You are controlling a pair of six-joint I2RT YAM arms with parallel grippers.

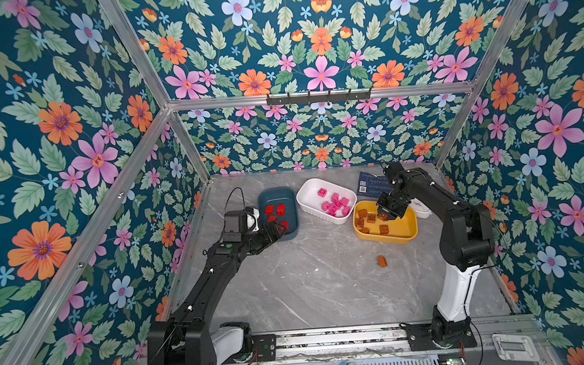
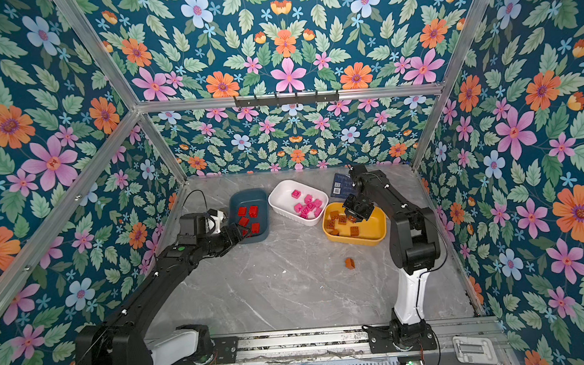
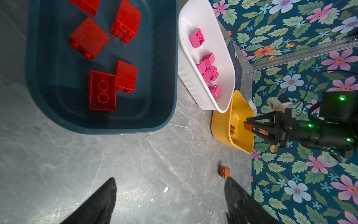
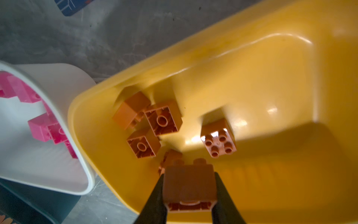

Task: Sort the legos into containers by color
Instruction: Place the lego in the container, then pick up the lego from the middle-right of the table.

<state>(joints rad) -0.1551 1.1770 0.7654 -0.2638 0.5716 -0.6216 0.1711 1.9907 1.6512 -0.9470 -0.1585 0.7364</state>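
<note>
Three bins stand in a row at the back of the table. The teal bin [image 1: 277, 191] [image 3: 162, 77] holds several red legos [image 1: 275, 210] [image 3: 89, 37]. Several pink legos [image 1: 335, 203] [image 3: 208, 67] lie in the white bin [image 1: 310, 196]. The yellow bin [image 1: 402, 227] [image 4: 271, 77] has several brown-orange legos [image 4: 162, 118]. My right gripper [image 1: 384, 216] [image 4: 188, 174] hangs over the yellow bin, shut on a brown-orange lego [image 4: 189, 186]. My left gripper [image 1: 279, 227] [image 3: 170, 179] is open and empty at the teal bin's near edge. One brown-orange lego [image 1: 382, 261] [image 3: 224, 171] lies loose on the table.
A dark blue printed card [image 1: 370, 183] lies behind the yellow bin. A small white dish [image 1: 421, 210] shows partly behind the right arm. Floral walls close in the table on three sides, and a metal rail [image 1: 328, 341] runs along the front.
</note>
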